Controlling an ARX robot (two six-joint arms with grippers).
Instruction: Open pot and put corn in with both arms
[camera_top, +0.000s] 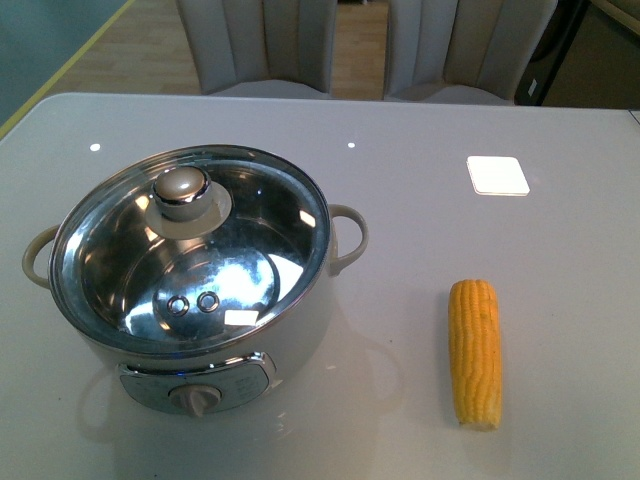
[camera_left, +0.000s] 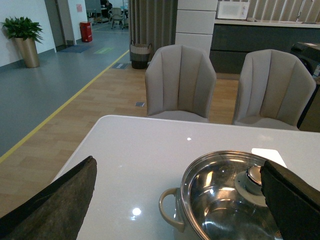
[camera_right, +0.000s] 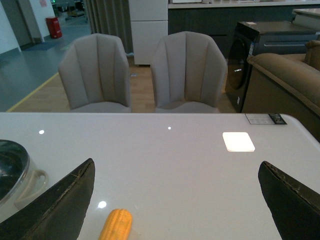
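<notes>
Front view: pale grey glossy counter, two grey upholstered chairs behind it, wood floor beyond. The pot stands on the counter with its control knob facing the camera. The glass lid sits on the pot's rim, closed, and the steel bowl shows through it. The corn lies flat on the counter to the right of the pot, well apart from it, with its long axis pointing away from the camera. A white square lies beyond the corn, also right of the pot. Neither arm is in frame.

Left wrist view: left end effector is released, jaws spread wide, nothing between them. The pot is below and ahead, lid on.

Right wrist view: right end effector is released, jaws wide apart, empty. The corn tip shows near the frame edge, apart from one pot handle.
</notes>
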